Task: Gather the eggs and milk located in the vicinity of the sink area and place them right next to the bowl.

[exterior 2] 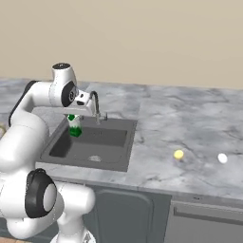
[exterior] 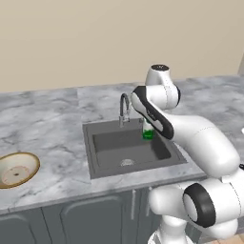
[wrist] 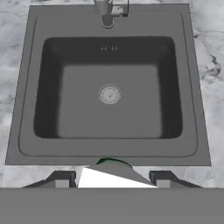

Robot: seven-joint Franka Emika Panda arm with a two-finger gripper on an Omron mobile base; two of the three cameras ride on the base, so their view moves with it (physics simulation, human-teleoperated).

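Note:
My gripper [exterior 2: 72, 117] is shut on the milk [exterior 2: 74, 128], a small carton with a white top and green base, and holds it upright over the sink's front edge, near the middle. In the left base view the milk [exterior: 148, 133] shows just past my forearm, right of the faucet [exterior: 124, 107]. The hand view looks down into the sink [wrist: 26, 87], and the carton's white top [wrist: 116, 177] sits between the fingers [wrist: 61, 179]. One white egg [exterior 2: 222, 158] lies on the counter far to the right. The bowl [exterior: 16, 162] rests at the counter's left end.
A small yellow egg [exterior 2: 178, 154] lies on the counter between the sink and the white egg. The faucet [exterior 2: 96, 107] curves up at the back rim. Grey marble counter [exterior: 47, 124] runs along both sides, with cabinet fronts [exterior: 95, 219] below.

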